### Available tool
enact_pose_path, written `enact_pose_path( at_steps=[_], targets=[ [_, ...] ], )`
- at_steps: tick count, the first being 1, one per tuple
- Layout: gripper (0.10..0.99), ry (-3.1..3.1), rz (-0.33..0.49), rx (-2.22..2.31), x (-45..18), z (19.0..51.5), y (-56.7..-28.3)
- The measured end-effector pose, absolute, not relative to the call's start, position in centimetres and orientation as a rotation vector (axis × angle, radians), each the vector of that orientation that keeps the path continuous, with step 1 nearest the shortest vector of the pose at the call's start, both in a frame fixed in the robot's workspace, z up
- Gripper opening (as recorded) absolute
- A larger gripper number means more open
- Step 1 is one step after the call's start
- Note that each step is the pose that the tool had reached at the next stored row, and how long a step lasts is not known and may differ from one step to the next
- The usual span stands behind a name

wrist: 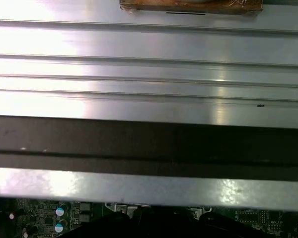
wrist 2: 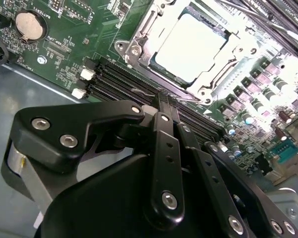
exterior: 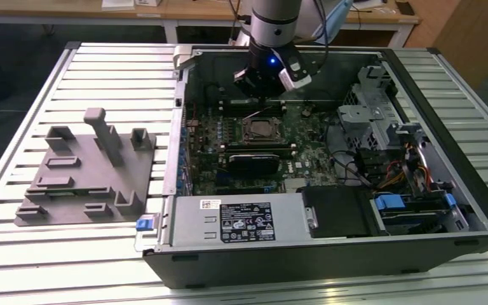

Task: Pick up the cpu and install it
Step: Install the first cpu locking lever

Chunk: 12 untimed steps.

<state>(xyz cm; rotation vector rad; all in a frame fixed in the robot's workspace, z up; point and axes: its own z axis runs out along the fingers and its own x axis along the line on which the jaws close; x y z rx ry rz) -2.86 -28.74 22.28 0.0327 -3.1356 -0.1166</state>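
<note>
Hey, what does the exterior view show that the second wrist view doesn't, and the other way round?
Exterior view: the grey plastic tray on the slatted metal table, to the exterior view's left of the open black computer case.
Second wrist view: the round silver coin battery.
Both: the green motherboard, and the small silvery square cpu sitting in its metal-framed socket, with the black end effector close by.

Space above the socket (exterior: pixel 261 130) seems open; memory slots crowd beside.
</note>
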Motion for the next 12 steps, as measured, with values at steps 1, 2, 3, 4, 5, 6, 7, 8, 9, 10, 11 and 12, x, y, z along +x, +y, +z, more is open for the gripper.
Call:
enact_pose_path(
  at_steps=[1,2,3,4,5,6,7,8,9,10,11,12],
  targets=[
    [0.106,-3.136,-0.117,0.033,-2.8,22.25,-28.74],
    [0.106,-3.136,-0.117,0.032,-2.73,22.21,-28.74],
    [0.106,-3.136,-0.117,0.032,-2.67,22.17,-28.73],
    [0.106,-3.136,-0.117,0.032,-2.6,22.14,-28.73],
    [0.106,-3.136,-0.116,0.032,-2.56,22.12,-28.73],
    [0.106,-3.136,-0.116,0.031,-2.51,22.09,-28.73],
    [0.106,-3.136,-0.117,0.03,-2.47,22.05,-28.73],
    [0.106,-3.136,-0.117,0.029,-2.43,22.0,-28.73],
    [0.106,-3.136,-0.117,0.029,-2.37,21.96,-28.73],
    [0.106,-3.136,-0.117,0.028,-2.31,21.91,-28.73],
    [0.106,-3.136,-0.117,0.028,-2.24,21.86,-28.73],
    [0.106,-3.136,-0.117,0.028,-2.17,21.79,-28.73]
  ],
)
